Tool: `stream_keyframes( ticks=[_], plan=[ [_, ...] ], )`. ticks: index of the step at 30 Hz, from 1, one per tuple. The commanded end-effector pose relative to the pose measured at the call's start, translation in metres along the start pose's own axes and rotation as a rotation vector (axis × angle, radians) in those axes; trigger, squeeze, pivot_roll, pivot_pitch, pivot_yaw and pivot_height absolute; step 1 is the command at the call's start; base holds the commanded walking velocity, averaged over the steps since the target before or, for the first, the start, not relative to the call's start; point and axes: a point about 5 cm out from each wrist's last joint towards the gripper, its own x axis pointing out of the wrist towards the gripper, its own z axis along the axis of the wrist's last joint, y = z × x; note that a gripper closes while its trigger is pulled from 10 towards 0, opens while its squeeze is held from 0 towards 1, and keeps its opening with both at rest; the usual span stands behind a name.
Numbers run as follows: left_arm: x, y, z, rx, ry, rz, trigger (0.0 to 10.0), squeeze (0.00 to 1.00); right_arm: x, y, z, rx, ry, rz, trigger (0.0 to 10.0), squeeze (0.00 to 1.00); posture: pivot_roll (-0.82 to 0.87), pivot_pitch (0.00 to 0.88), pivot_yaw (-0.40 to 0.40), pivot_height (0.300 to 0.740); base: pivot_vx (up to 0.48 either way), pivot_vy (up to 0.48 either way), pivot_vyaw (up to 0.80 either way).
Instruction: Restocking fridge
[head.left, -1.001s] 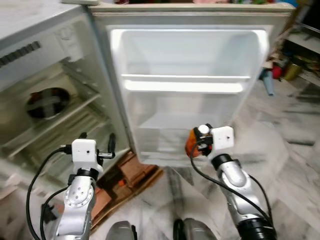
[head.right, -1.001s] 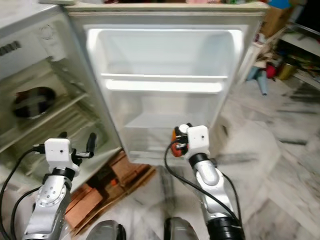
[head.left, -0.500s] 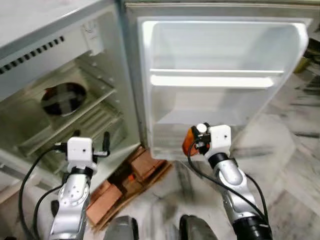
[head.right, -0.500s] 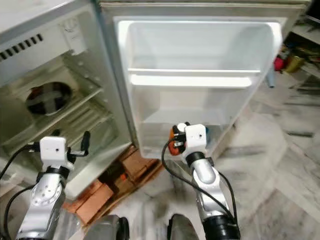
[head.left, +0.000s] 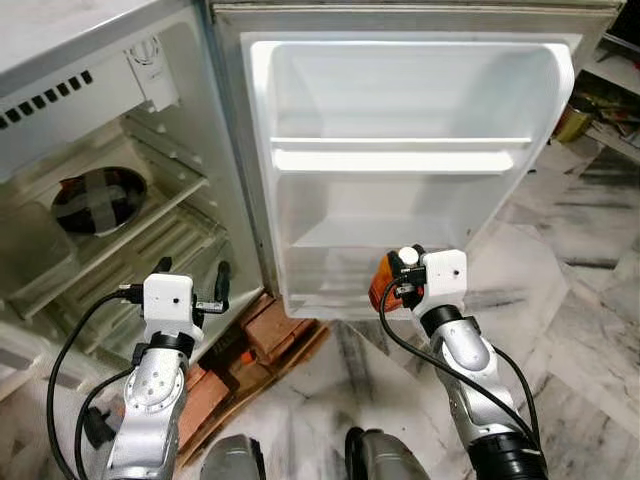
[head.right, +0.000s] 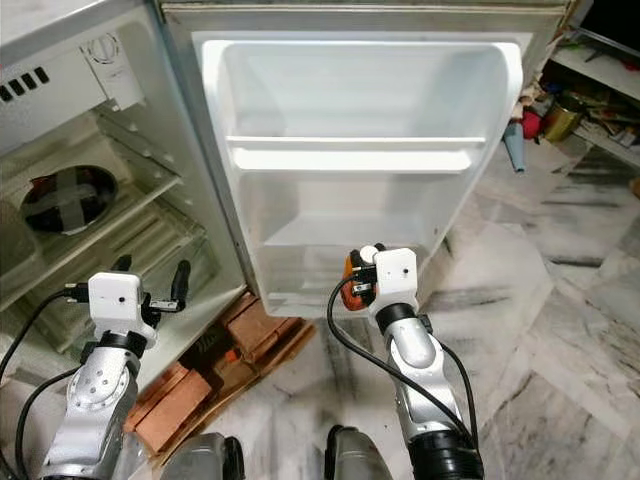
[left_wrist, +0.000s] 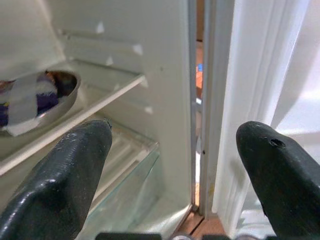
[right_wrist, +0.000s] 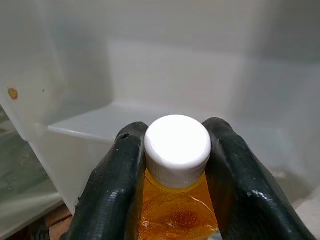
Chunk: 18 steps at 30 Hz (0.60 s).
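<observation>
My right gripper (head.left: 398, 281) is shut on an orange drink bottle (right_wrist: 176, 212) with a white cap (right_wrist: 177, 146), gripping it just below the cap. It holds the bottle in front of the lowest bin (head.left: 330, 285) of the open white fridge door (head.left: 400, 160). My left gripper (head.left: 190, 285) stands open, empty, low in front of the fridge body (head.left: 110, 200). In the left wrist view its fingers (left_wrist: 65, 175) frame the shelves and the door hinge gap.
A steel bowl covered with tape (head.left: 95, 197) sits on a fridge shelf. Bricks and cardboard (head.left: 265, 340) lie under the door's corner on the marble floor. Clutter (head.right: 545, 115) stands at the far right. A door rack (head.left: 400, 155) spans the middle of the door.
The camera has shifted, so the whole scene slid slightly. The right gripper still holds the bottle near the lower door bin; the left gripper remains open.
</observation>
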Motion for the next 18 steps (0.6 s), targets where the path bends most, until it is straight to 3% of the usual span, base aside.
stream_keyframes(
  ticks=[1, 13, 18],
  plan=[
    [-0.003, 0.004, 0.001, 0.004, -0.005, 0.003, 10.0, 0.00, -0.003, -0.006, 0.007, -0.021, -0.036, -0.024, 10.0, 0.00, 0.08, 0.093, 0.002, 0.740, 0.296, 0.000, 0.00],
    [-0.028, 0.020, -0.003, 0.002, 0.016, 0.087, 10.0, 0.00, -0.033, -0.027, 0.004, -0.043, -0.020, -0.103, 10.0, 0.00, 0.07, 0.071, 0.002, 0.740, 0.327, 0.000, 0.00],
    [-0.032, 0.018, -0.003, -0.008, 0.023, 0.082, 10.0, 0.00, -0.038, -0.027, 0.003, -0.053, -0.005, -0.095, 10.0, 0.00, 0.07, 0.068, 0.000, 0.740, 0.000, 0.000, 0.00]
  ],
)
